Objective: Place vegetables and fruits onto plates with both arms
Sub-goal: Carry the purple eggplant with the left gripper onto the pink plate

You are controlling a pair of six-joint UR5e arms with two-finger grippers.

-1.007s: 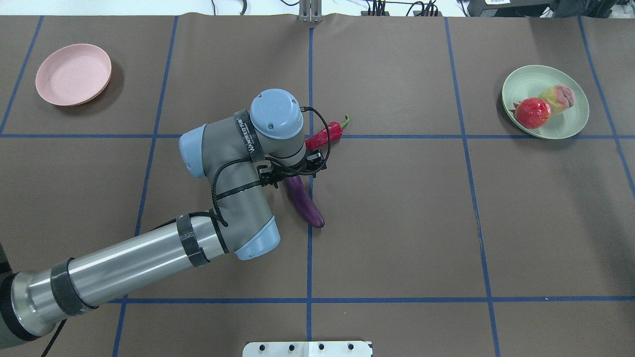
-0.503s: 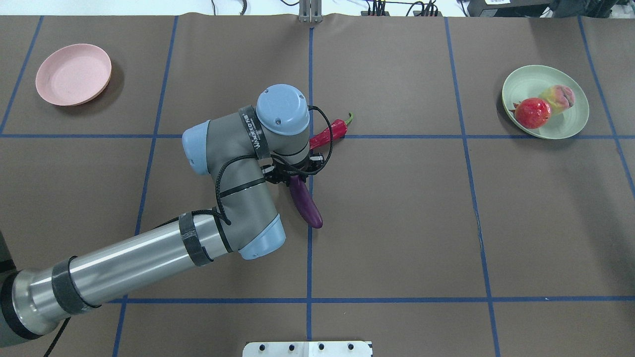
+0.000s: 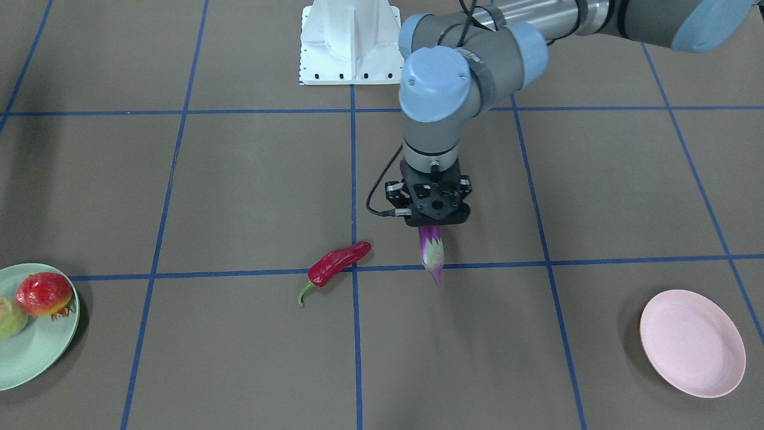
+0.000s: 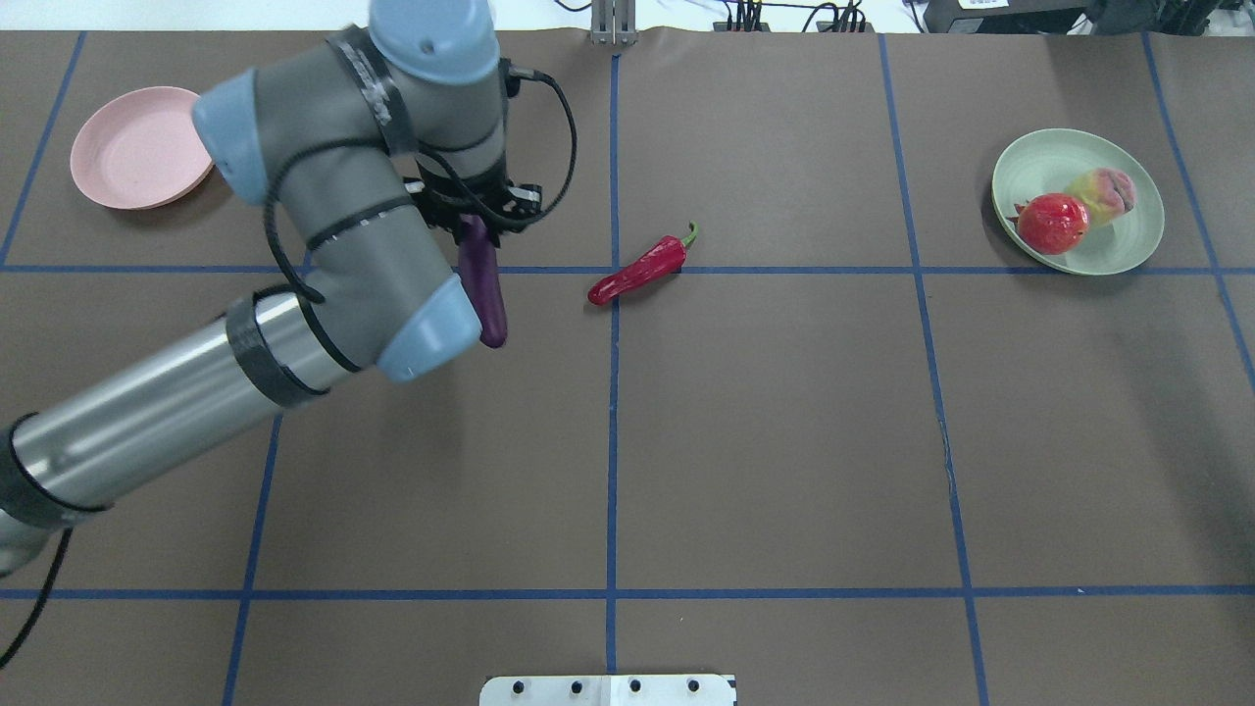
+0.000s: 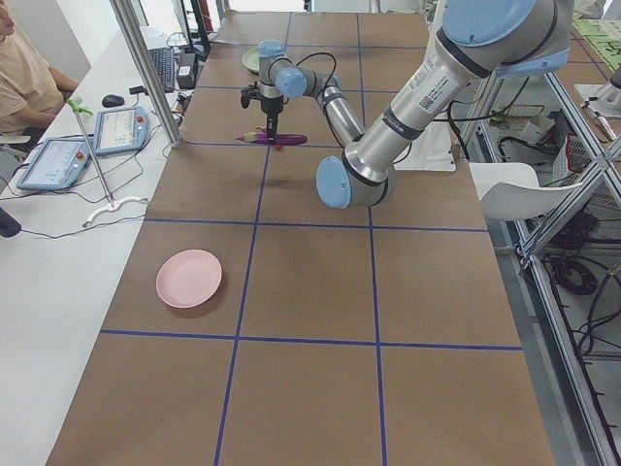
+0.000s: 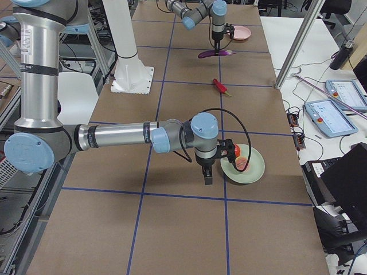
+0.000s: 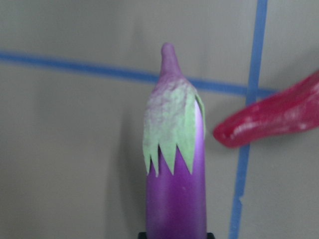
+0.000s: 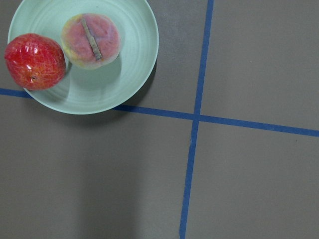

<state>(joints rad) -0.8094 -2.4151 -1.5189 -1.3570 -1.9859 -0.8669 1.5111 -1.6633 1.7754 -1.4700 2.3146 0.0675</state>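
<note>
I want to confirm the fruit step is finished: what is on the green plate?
The green plate holds the pomegranate and the peach, side by side inside its rim. The plate surface around them is bare and can be seen.

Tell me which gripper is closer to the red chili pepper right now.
Left. The left gripper, holding the eggplant, hangs a short way from the chili pepper; the right gripper is far off beside the green plate.

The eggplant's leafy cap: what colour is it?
The cap of the eggplant is pale green with jagged points; the left wrist-mounted view shows it best.
</note>
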